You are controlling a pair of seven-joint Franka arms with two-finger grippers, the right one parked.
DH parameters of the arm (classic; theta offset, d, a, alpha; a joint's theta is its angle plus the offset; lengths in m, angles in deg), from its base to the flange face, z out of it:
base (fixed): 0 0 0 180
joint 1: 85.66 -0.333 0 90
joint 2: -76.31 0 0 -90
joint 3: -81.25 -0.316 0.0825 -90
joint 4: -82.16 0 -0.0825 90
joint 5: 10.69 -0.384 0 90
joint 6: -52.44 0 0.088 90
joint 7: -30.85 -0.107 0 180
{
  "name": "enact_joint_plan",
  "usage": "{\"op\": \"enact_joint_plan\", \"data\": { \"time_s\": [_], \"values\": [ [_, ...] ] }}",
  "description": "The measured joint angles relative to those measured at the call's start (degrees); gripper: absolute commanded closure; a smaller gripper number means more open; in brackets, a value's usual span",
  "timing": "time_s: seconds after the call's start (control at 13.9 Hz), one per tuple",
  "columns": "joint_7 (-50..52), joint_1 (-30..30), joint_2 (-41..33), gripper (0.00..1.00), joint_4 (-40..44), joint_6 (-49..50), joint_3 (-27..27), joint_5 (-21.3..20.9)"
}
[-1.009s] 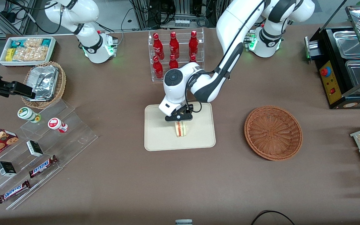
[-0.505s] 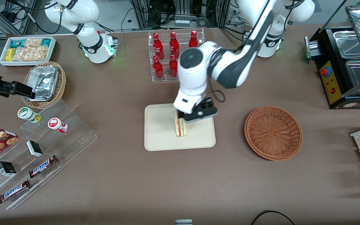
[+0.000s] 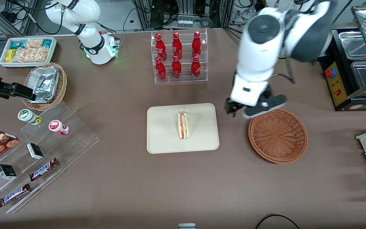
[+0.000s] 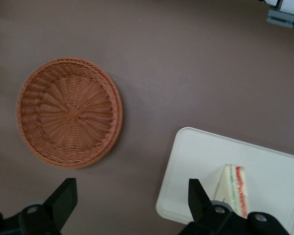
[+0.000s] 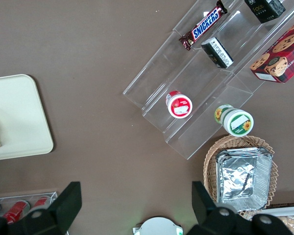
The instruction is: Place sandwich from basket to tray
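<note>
Cream tray (image 3: 164,140) on the brown counter (image 3: 122,178), bearing the sandwich (image 3: 183,125), which stands on edge near the tray's middle with its red and green filling facing up. The end effector (image 3: 255,109), fingers apart and holding nothing, hangs above the counter between tray and wicker basket (image 3: 277,135), at the basket's rim. The basket holds nothing.

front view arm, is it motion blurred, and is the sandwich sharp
Front view: the arm's white housing is smeared, the gripper with it; the sandwich on the tray is crisp. Left wrist view: gripper open, basket slightly soft.
</note>
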Motion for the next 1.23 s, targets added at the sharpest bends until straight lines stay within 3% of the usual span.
{"op": "enact_joint_plan", "data": {
  "time_s": [0.65, 1.01, 1.23],
  "values": [
    [-34.5, -19.2, -11.6, 0.00, -2.0, 12.2, -0.5, 3.9],
    [-45.2, -26.9, -17.4, 0.00, -7.7, 12.5, -0.2, 4.4],
    [-45.7, -32.9, -17.3, 0.00, -7.1, 12.2, 6.5, 4.6]
  ]
}}
